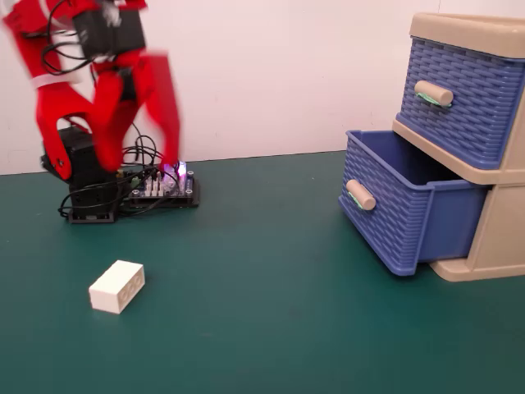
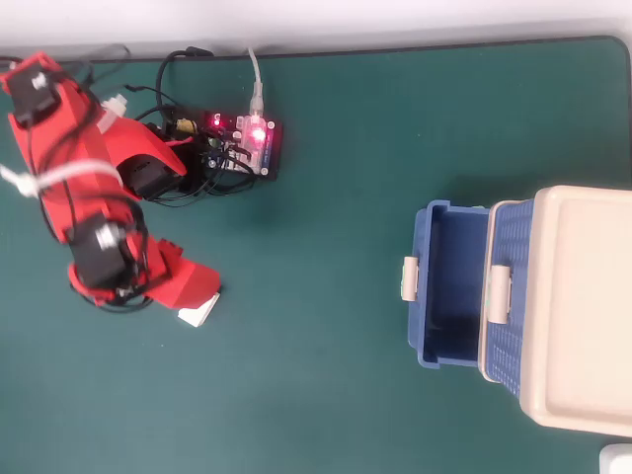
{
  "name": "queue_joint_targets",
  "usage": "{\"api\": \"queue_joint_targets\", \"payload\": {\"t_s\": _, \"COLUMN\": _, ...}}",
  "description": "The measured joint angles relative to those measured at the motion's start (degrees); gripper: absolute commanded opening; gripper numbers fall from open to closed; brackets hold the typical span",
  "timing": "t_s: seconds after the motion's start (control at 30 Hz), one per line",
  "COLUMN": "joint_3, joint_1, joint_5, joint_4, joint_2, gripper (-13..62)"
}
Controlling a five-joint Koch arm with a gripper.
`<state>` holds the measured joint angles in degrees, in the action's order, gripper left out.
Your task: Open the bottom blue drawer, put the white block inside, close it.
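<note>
The white block lies flat on the green table, and nothing is touching it. In the fixed view my pincer hangs high in the air above it, pointing down, with lots of empty space between the tips and the block. The pincer sits a bit farther back toward the wall than the block does. My two red fingers are spread apart and there is nothing between them. The picture of them is a little blurry. In the overhead view my pincer covers part of the block, so only one white corner peeks out from under the red. Just behind my pincer, at the back of the table, is my black base with a little board that has small glowing lights and many black wires around it. Far off to the right of my pincer in the fixed view is the bottom blue drawer. It is pulled out and open at the top, and its beige handle faces my way. Above it the upper blue drawer is pushed in, and both sit in a beige cabinet.
</note>
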<state>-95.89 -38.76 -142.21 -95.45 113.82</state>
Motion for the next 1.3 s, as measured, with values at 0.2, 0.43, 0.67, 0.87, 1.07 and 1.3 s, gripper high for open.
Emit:
{"api": "queue_joint_targets", "payload": {"t_s": 0.2, "joint_3": -10.0, "joint_1": 7.6, "joint_5": 6.9, "joint_4": 13.1, "joint_2": -1.5, "gripper": 34.0}}
{"api": "queue_joint_targets", "payload": {"t_s": 0.43, "joint_3": -12.4, "joint_1": 13.1, "joint_5": 13.1, "joint_4": 22.4, "joint_2": -3.5, "gripper": 34.1}}
{"api": "queue_joint_targets", "payload": {"t_s": 0.67, "joint_3": -19.6, "joint_1": 13.8, "joint_5": 13.8, "joint_4": 33.0, "joint_2": -9.8, "gripper": 34.1}}
{"api": "queue_joint_targets", "payload": {"t_s": 0.87, "joint_3": -24.5, "joint_1": 13.4, "joint_5": 13.9, "joint_4": 41.6, "joint_2": -11.1, "gripper": 34.1}}
{"api": "queue_joint_targets", "payload": {"t_s": 1.07, "joint_3": -27.8, "joint_1": 12.8, "joint_5": 13.9, "joint_4": 46.9, "joint_2": -13.0, "gripper": 33.2}}
{"api": "queue_joint_targets", "payload": {"t_s": 1.3, "joint_3": -27.9, "joint_1": 12.8, "joint_5": 13.9, "joint_4": 47.7, "joint_2": -13.1, "gripper": -2.8}}
